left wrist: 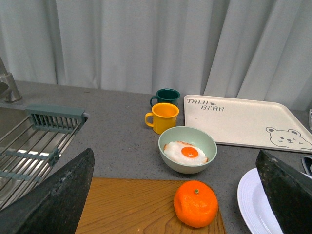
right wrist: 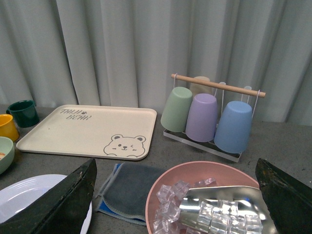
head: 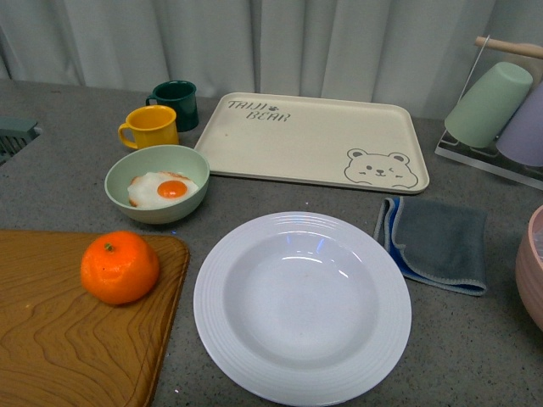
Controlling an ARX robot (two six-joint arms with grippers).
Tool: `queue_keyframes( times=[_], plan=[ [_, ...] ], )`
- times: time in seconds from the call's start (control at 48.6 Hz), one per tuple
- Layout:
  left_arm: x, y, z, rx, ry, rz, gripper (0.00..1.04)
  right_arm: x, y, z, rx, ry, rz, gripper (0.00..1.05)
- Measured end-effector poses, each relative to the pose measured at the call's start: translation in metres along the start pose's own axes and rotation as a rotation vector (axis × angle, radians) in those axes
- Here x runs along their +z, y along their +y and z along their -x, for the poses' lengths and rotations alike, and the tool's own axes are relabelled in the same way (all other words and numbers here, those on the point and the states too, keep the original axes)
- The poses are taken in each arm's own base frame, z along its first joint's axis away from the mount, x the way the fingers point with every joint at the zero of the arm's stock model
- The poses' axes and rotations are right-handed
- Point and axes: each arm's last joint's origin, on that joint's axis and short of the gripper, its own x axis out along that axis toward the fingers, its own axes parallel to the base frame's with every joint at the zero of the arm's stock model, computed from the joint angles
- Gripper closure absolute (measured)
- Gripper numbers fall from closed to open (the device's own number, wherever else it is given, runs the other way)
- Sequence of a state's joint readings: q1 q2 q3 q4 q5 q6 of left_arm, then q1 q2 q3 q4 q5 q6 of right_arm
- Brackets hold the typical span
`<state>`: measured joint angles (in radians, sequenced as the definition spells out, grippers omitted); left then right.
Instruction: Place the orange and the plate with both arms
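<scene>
**Orange on the board, plate on the counter, both claws wide apart**

The orange (head: pixel 120 267) sat on the far right corner of a wooden board (head: pixel 59 339), its green stem dot facing up. Nothing held it. The plate (head: pixel 302 307) lay flat on the grey counter (head: pixel 68 170) just to the right of the board, apart from the orange, with nothing on it.

Behind the orange stood a pale green bowl (head: pixel 161 212) with a fried egg (head: pixel 163 189) in it. Further back were a yellow mug (head: pixel 151 127) and a dark green mug (head: pixel 176 103), close together. A cream tray (head: pixel 314 140) (a bear face was printed in its near right corner) lay behind the plate. A grey cloth (head: pixel 434 243) with a blue edge lay right of the plate, and near it a pink bowl (head: pixel 530 271) held ice cubes (right wrist: pixel 170 195) and a metal scoop (right wrist: pixel 219 204).

The left claw (left wrist: pixel 174 152) had its fingers (left wrist: pixel 58 195) spread wide and gripped nothing; in its wrist view the orange showed between them, further off. The right claw (right wrist: pixel 176 161) was likewise spread wide with nothing in its grasp, above the pink bowl and the cloth.
</scene>
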<state>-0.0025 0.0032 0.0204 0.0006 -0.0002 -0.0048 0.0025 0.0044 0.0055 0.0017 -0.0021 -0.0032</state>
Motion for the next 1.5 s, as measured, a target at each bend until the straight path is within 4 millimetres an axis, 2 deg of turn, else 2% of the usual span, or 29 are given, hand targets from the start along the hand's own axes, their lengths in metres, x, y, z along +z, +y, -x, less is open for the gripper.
queue_keyframes(
  times=[1.502],
  plan=[
    [0.0, 0.0, 0.0, 0.0, 0.0, 0.0, 0.07, 0.0, 0.0, 0.0, 0.0, 0.0, 0.0, 0.09]
  ],
)
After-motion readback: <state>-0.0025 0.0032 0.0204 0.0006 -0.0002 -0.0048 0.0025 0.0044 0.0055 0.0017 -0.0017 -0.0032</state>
